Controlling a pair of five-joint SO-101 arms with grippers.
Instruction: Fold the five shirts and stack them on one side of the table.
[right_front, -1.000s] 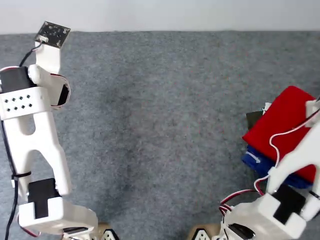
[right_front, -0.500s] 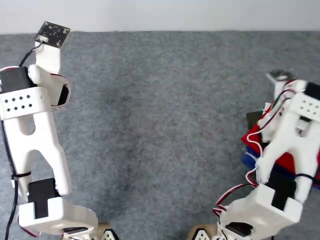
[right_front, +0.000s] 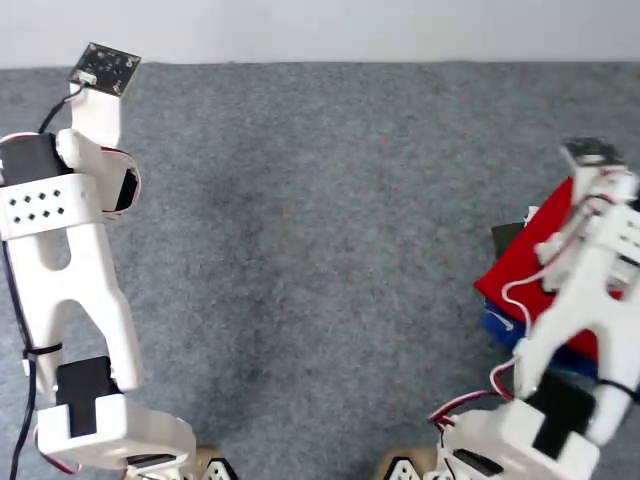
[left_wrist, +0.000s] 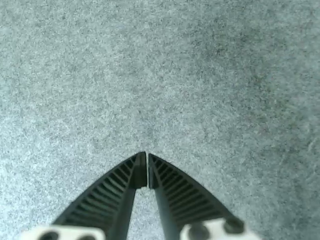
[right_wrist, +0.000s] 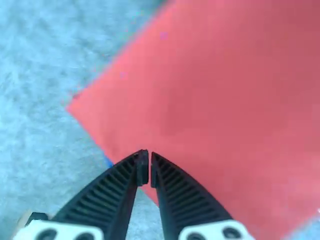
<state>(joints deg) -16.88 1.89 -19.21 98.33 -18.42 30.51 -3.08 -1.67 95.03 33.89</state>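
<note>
At the grey felt table's (right_front: 320, 250) right edge, a folded red cloth shirt (right_front: 528, 262) tops the stack (right_front: 497, 322), likely parked aside as tasked. The right gripper (right_wrist: 148, 155) above it and the left gripper (left_wrist: 147, 157) are both pinched closed, empty.

Left tool (left_wrist: 147, 170) and right tool (right_wrist: 148, 167) each closed tip to tip, pointing downward, empty

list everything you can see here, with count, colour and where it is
table: 1, grey felt top, under everything
wall: 1, pale, along the far edge
red shirt: 1, red, folded, top of the stack at the table's right edge
blue shirt: 1, blue, under the red shirt
dark shirt: 1, dark, corner poking out from the stack
left arm: 1, white, left side
right arm: 1, white, over the stack
left claw: 1, black, shut, above bare table
right claw: 1, black, shut, at the red shirt's edge
</note>
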